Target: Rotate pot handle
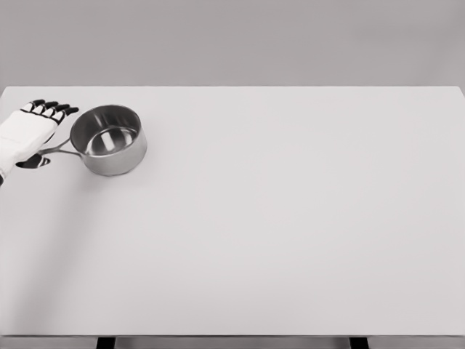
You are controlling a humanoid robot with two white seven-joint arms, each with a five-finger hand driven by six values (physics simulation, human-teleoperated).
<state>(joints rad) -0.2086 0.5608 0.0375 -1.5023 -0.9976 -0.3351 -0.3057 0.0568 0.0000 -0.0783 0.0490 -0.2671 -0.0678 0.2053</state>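
Pot handle [52,151] partly under left hand [27,134]

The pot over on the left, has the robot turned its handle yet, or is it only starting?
Nothing looks finished. The pot stands upright near the table's left edge, its handle pointing left. The left hand lies over that handle, fingers extended; a firm grasp isn't visible. The turning itself seems left to do.

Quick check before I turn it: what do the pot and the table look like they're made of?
Pot: looks like polished steel, with a grey mirror-like sheen and reflections inside the bowl; its thin handle looks like metal too. Table: a matte, uniform pale grey top, perhaps laminate or painted board; the render leaves that open.
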